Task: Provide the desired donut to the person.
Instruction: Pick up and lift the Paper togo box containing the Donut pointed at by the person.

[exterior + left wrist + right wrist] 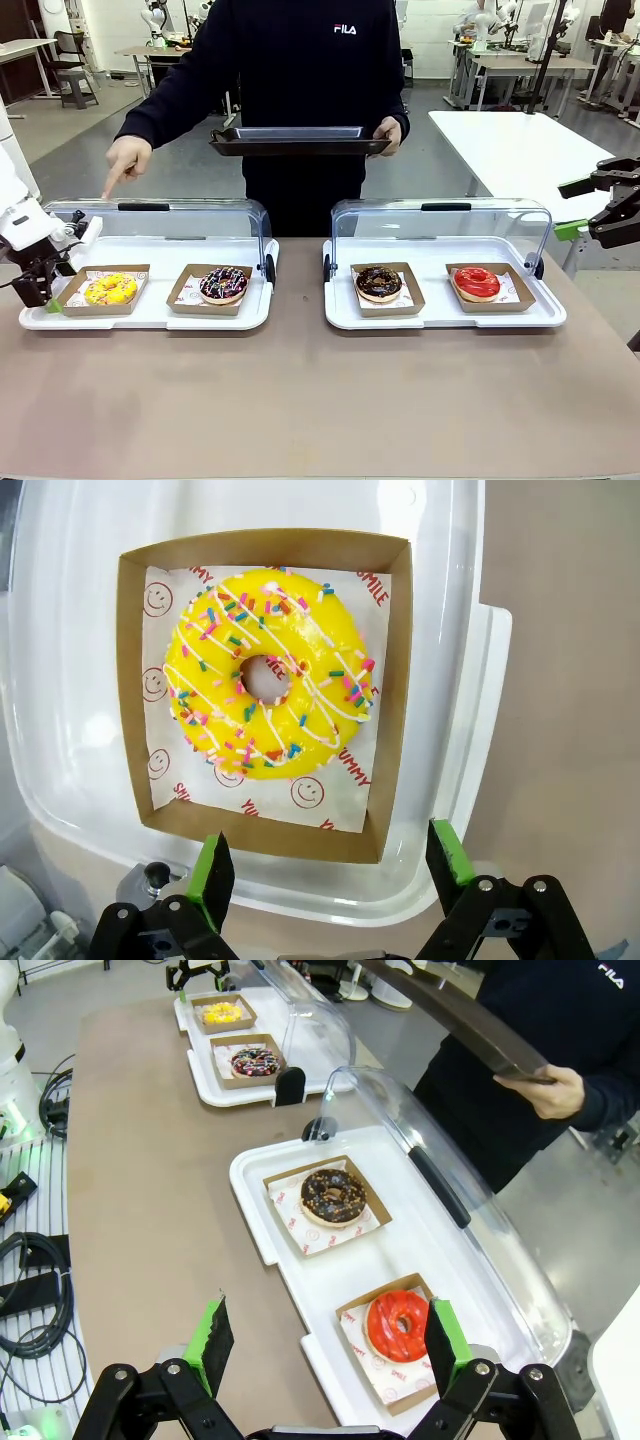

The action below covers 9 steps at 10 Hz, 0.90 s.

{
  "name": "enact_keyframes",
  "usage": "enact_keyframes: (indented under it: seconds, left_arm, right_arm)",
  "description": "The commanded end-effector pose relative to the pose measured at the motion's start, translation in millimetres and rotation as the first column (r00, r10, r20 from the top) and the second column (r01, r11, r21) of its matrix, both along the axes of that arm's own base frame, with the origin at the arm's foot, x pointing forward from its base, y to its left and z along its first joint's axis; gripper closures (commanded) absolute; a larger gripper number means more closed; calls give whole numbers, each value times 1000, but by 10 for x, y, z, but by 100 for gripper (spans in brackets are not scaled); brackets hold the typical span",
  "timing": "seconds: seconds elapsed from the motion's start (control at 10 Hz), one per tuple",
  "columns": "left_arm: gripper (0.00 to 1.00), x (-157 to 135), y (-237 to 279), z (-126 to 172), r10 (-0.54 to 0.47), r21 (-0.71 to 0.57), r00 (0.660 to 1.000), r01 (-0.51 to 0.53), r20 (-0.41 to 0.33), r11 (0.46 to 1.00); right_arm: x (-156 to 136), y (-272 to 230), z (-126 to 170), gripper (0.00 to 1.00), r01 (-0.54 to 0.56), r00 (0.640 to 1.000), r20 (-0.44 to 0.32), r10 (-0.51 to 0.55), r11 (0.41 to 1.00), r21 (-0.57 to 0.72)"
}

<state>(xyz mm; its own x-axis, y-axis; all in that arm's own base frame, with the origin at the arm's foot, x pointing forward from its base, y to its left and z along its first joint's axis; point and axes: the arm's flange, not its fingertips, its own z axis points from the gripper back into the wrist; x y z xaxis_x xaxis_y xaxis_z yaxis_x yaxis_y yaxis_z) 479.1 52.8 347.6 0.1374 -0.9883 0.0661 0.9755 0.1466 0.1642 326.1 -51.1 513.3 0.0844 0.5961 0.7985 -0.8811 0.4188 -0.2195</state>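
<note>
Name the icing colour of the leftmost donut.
Bright yellow, with white drizzle and coloured sprinkles; the donut shows best in the left wrist view.

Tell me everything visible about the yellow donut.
The yellow donut is a whole ring with glossy yellow icing, thin white drizzle and coloured sprinkles. It lies flat on smiley-printed paper in an open brown card box, leftmost on the left white tray, whose clear lid stands open. Nothing grips it: the left end effector is open, just short of the box, and the person's finger points down toward it.
</note>
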Motion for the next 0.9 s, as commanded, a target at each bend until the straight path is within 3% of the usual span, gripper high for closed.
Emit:
enact_keyframes:
  seconds: [0.0, 0.4, 0.5, 0.6, 0.7, 0.8]
  left_arm:
    - [0, 108, -16, -70, 12, 1, 1000, -12, -20, 1000]
    - [0, 159, 46, -181, 44, -5, 998, -44, -43, 999]
    - [24, 158, 43, -178, 45, -6, 999, -45, -29, 999]
    - [60, 158, 41, -167, 51, -7, 998, -51, -39, 999]
    - [84, 148, 45, -163, 52, -2, 998, -52, -39, 999]
    - [100, 147, 36, -175, 47, 5, 998, -47, -47, 999]
  right_arm:
    - [22, 6, -10, 0, -17, 1000, 13, 16, 1000, 18]
    - [22, 6, -10, 0, -17, 1000, 13, 16, 1000, 18]
    - [22, 6, -10, 0, -17, 1000, 13, 16, 1000, 18]
    - [22, 6, -10, 0, -17, 1000, 13, 16, 1000, 18]
    - [22, 6, -10, 0, -17, 1000, 13, 16, 1000, 18]
    - [22, 6, -10, 0, -17, 1000, 13, 16, 1000, 18]
